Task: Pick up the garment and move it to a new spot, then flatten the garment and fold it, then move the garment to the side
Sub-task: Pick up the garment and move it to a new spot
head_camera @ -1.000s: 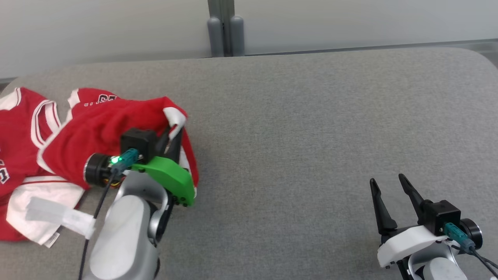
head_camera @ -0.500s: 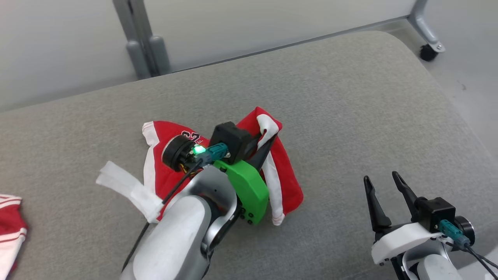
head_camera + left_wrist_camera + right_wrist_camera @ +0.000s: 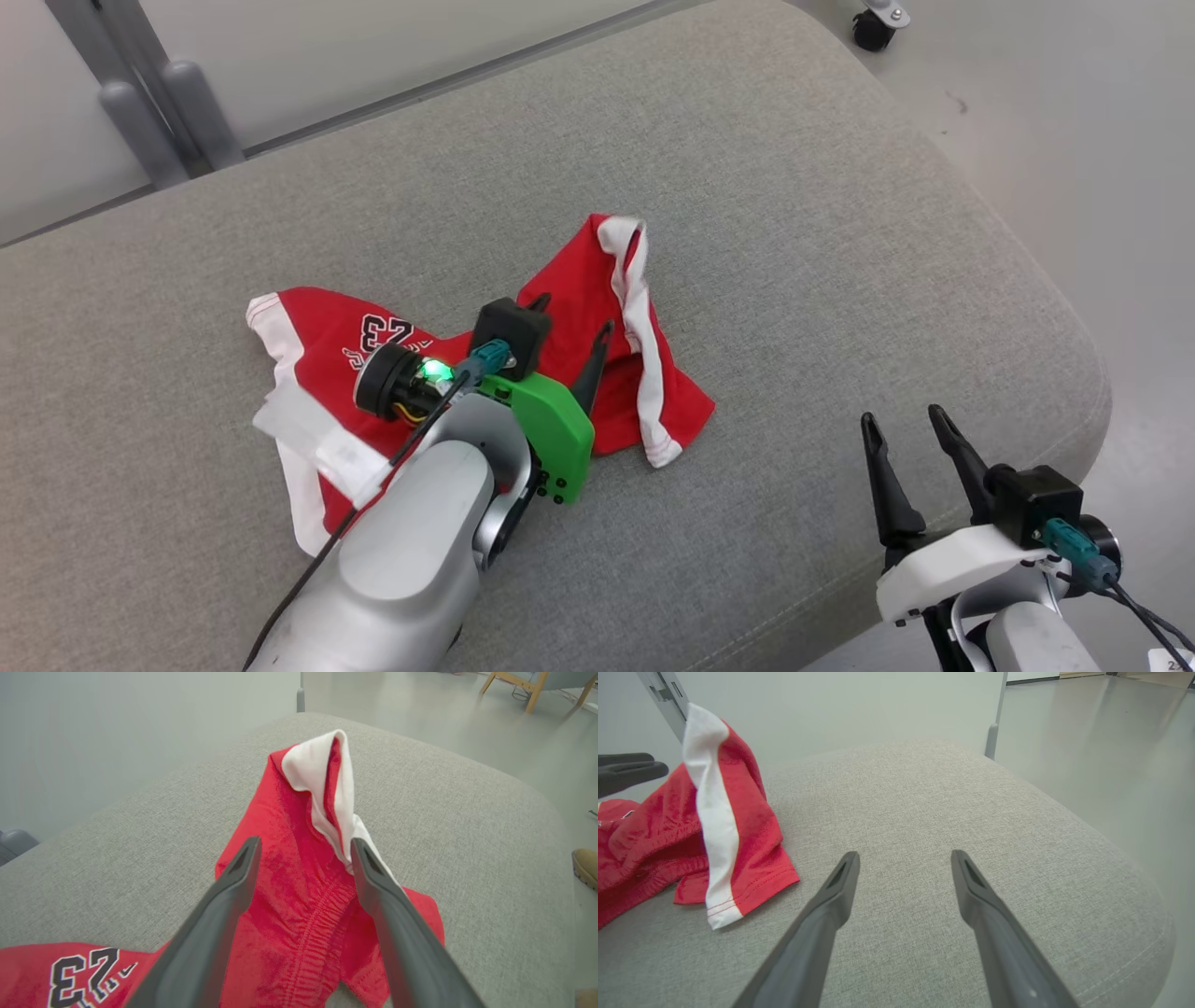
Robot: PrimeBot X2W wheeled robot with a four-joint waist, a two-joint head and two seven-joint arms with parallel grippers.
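left gripper jaws apart, empty | right gripper apart, empty | garment partly behind left arm

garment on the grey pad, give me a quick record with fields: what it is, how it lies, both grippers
garment: red shorts, white trim, printed number
support: grey padded surface
state: crumpled, one white-trimmed fold standing up, not flattened
left gripper: open, fingers apart over the red cloth, clamping nothing
right gripper: open, empty, over bare surface on the garment's right
task stage: flattening and folding not yet done
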